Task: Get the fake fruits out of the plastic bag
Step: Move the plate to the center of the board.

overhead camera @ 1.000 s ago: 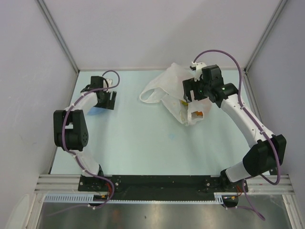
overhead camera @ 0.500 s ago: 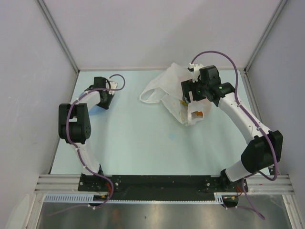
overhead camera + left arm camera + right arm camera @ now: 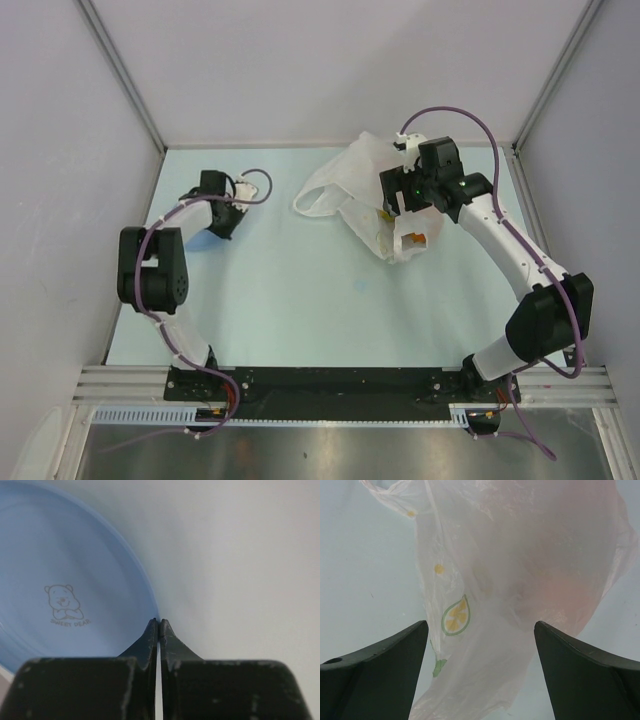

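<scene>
Translucent white plastic bag [image 3: 365,170]: where, and how aligned? — Student
Far right of the pale-blue table [image 3: 300,290]; long axis runs far-centre to near-right, handle loop [image 3: 303,200] pointing left. — Tutor
And the grippers? — Student
Right gripper [image 3: 480,625] spread wide above the bag; left gripper [image 3: 158,623] pressed together at the rim of a round light-blue plate [image 3: 75,545]. — Tutor

You can read one print, in the left wrist view: the light-blue plate [image 3: 100,575] carries a small outlined bear with two words beneath it. The first reads "SWEET"; the second looks like "DEAR" or "BEAR", too small to settle.
</scene>
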Controlling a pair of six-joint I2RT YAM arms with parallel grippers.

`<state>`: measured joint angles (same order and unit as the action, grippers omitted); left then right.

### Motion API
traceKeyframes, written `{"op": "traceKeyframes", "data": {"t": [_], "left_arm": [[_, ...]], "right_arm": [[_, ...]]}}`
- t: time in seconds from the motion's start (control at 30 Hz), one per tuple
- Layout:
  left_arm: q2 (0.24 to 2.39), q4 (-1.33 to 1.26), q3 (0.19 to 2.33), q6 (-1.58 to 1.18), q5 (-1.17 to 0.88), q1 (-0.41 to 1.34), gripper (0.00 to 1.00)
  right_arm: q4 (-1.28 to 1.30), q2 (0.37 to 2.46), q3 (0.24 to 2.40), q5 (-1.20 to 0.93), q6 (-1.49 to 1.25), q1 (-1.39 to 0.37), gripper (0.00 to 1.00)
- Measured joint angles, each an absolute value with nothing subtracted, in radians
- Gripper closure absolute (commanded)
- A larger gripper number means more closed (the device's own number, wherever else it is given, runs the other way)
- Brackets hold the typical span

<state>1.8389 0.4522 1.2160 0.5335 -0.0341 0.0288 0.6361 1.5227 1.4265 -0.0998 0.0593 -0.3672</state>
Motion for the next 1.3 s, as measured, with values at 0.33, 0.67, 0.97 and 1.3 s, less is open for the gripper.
{"op": "traceKeyframes", "data": {"t": [0.33,0.67,0.97,1.3], "left_arm": [[1.594,0.545,0.987,0.665,-0.217,0.421,1.0],[1.512,0.551,0.894,0.67,-0.34,0.836,1.0],[1.48,0.454,0.813,0.573,-0.416,1.151,0.63],[1.435,0.519,0.951,0.495,-0.425,1.034,0.17]], "right_arm": [[0.614,1.535,1.425,-0.091,0.06,-0.345,0.09],[0.597,1.601,1.53,-0.071,0.059,-0.281,0.09],[0.585,1.605,1.537,-0.11,0.026,-0.257,0.09],[0.685,1.47,1.512,-0.124,0.022,-0.268,0.03]]}}
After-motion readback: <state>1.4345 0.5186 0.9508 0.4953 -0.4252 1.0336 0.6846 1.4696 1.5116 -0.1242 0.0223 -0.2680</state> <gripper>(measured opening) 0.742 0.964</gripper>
